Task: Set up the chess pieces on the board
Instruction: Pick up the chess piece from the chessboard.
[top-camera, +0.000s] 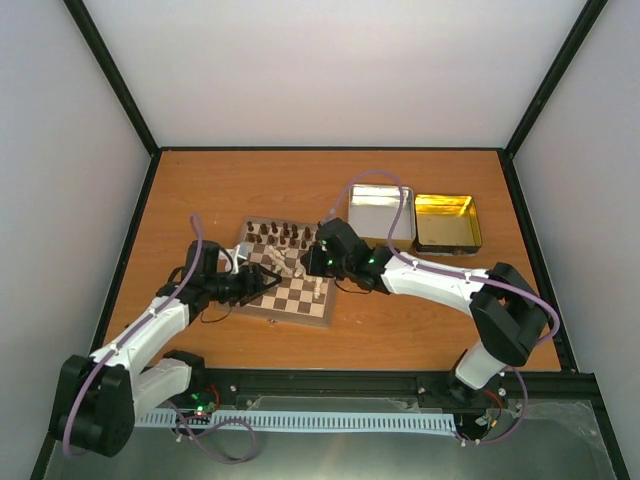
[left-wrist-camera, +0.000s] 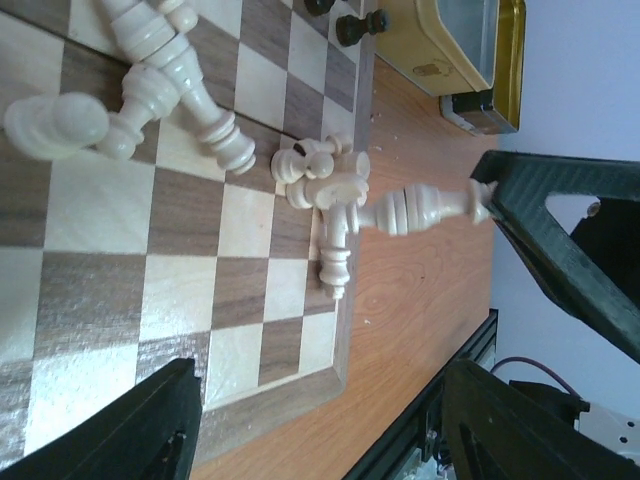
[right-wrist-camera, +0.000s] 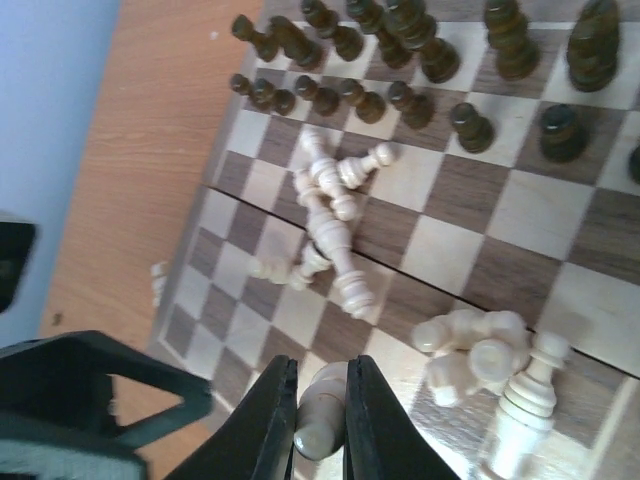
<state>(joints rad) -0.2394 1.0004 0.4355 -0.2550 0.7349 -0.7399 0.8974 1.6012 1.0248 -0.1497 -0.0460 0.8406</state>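
2 arms (top-camera: 150, 325) (top-camera: 440, 278) angle inward; right tool (right-wrist-camera: 320, 375) grips piece (right-wrist-camera: 318, 425).

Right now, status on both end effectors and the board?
Left end effector open. Right end effector shut on a pale piece. Dark pieces upright in rows; other pale pieces heaped on board.
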